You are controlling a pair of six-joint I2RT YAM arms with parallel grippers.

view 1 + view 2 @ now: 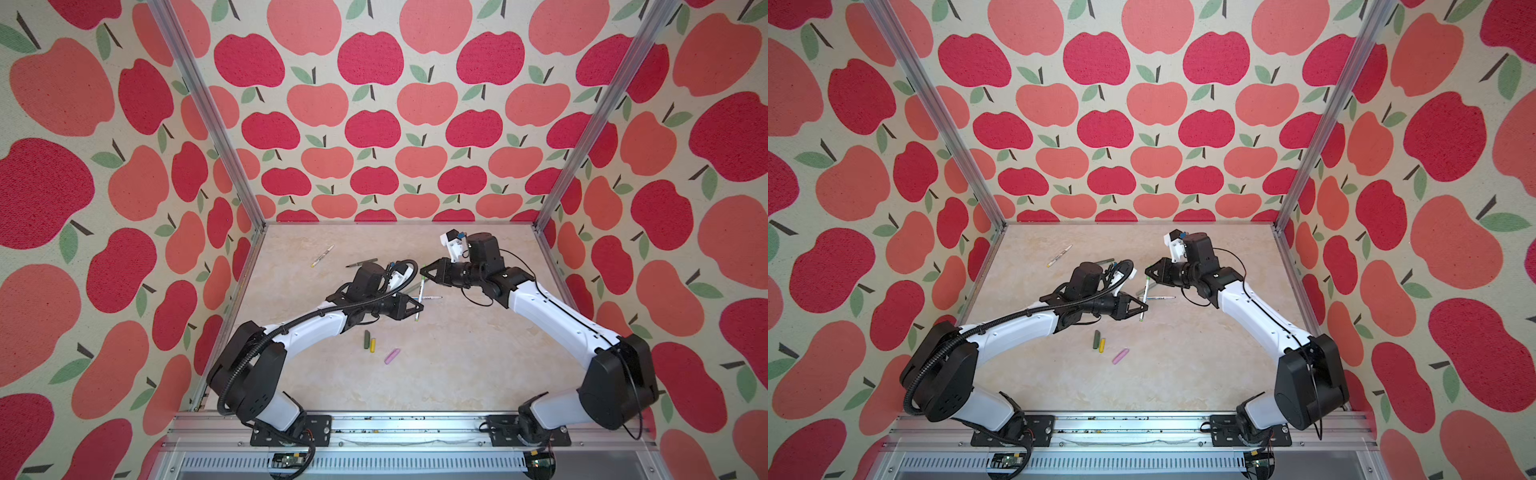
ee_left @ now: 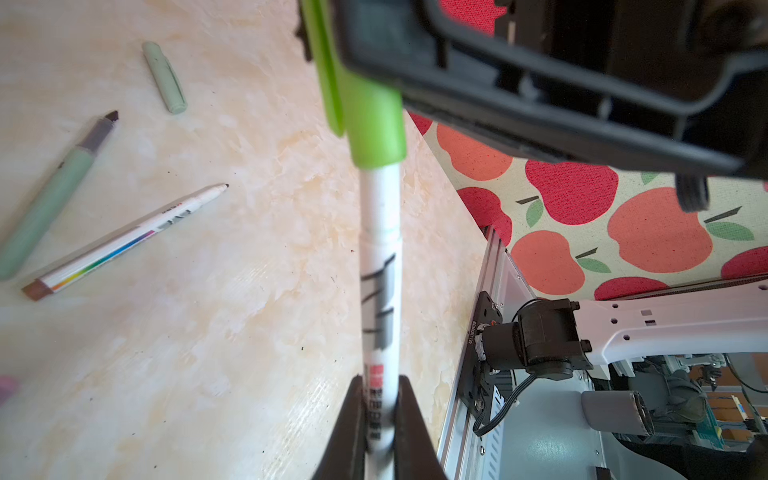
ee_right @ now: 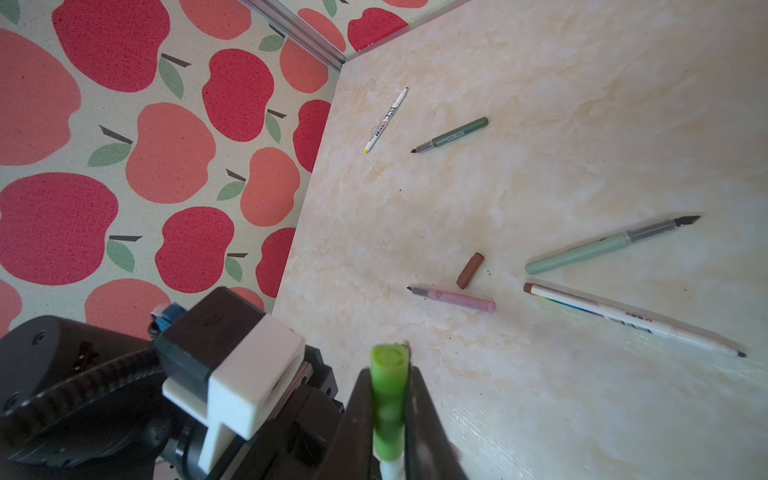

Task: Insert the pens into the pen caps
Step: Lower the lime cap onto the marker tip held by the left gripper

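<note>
My left gripper [image 2: 380,386] is shut on the lower end of a white printed pen [image 2: 380,270]. Its upper end sits inside a lime cap [image 2: 374,124], and my right gripper [image 3: 389,369] is shut on that lime cap [image 3: 387,390]. In both top views the pen [image 1: 420,297] spans the gap between the left gripper [image 1: 419,311] and right gripper [image 1: 423,272], above the table's middle. Loose pens lie on the table: sage [image 3: 602,247], white rainbow-striped [image 3: 631,320], pink [image 3: 453,298], dark green [image 3: 451,135], white yellow-ended [image 3: 386,120].
Loose caps lie about: brown [image 3: 470,271], sage [image 2: 165,77], and near the front a dark green [image 1: 367,338], a yellow [image 1: 373,345] and a pink one [image 1: 392,356]. Apple-print walls and metal posts [image 1: 552,195] enclose the marbled table [image 1: 478,365].
</note>
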